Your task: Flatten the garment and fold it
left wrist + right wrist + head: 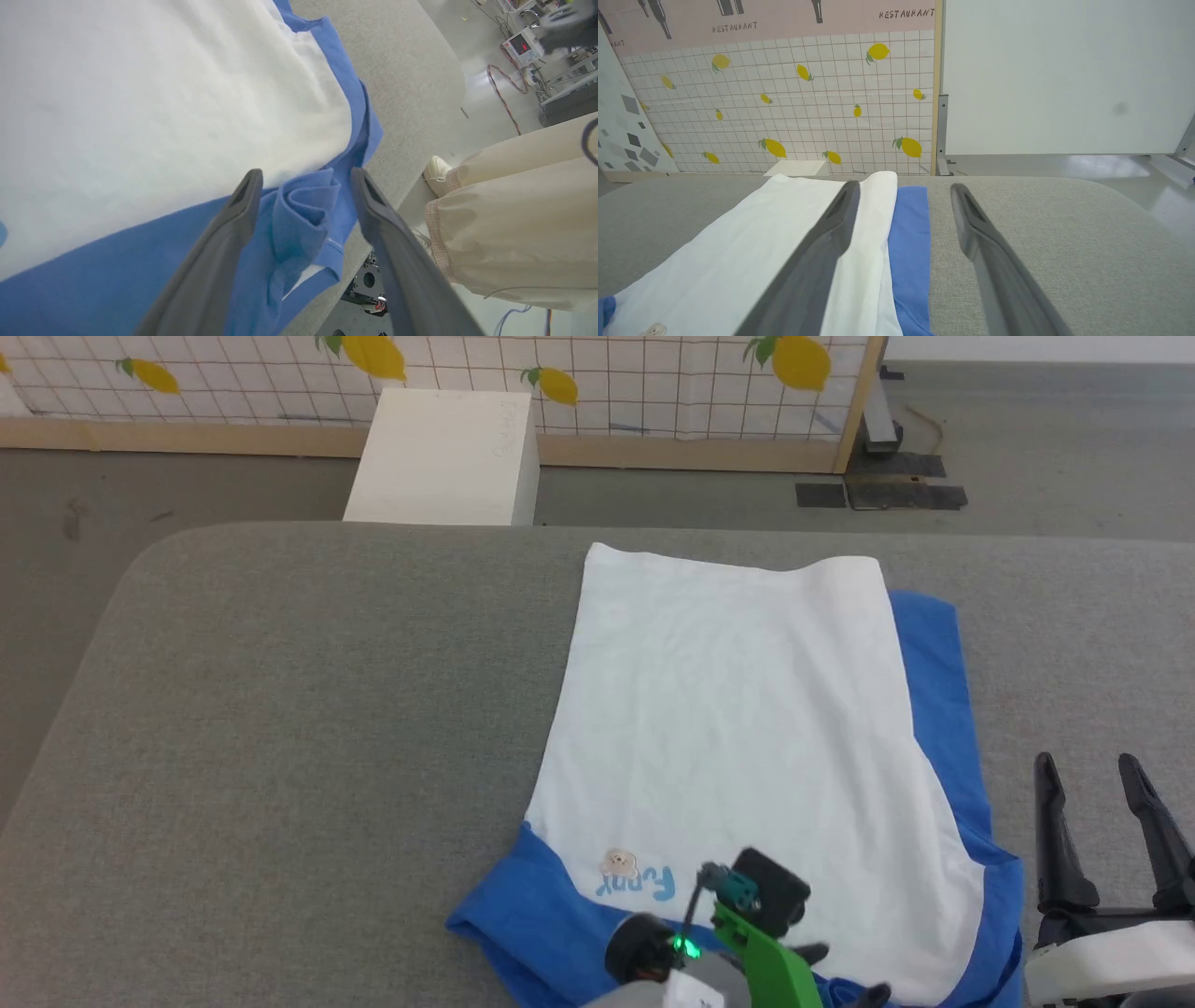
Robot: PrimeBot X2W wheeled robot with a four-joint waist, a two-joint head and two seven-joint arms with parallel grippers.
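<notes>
The soft white, blue-sleeved T-shirt point(728, 709) lay half-folded on the grey padded table point(280, 709), the right gripper point(1086, 761) spread-fingered beside it, and the bunched blue cuff point(303, 210) between the left gripper's point(306, 175) spread fingers might have snagged, dragging the fold askew.

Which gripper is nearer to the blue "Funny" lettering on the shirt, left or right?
Left. The left gripper is over the blue end of the shirt, close to the lettering; the right gripper is beyond its right edge, over the grey surface.

Lemon-print tiled wall panel point(653, 392) at back; white box point(443, 457) on grey floor point(1027, 439); grey fabric tabletop point(280, 709).
</notes>
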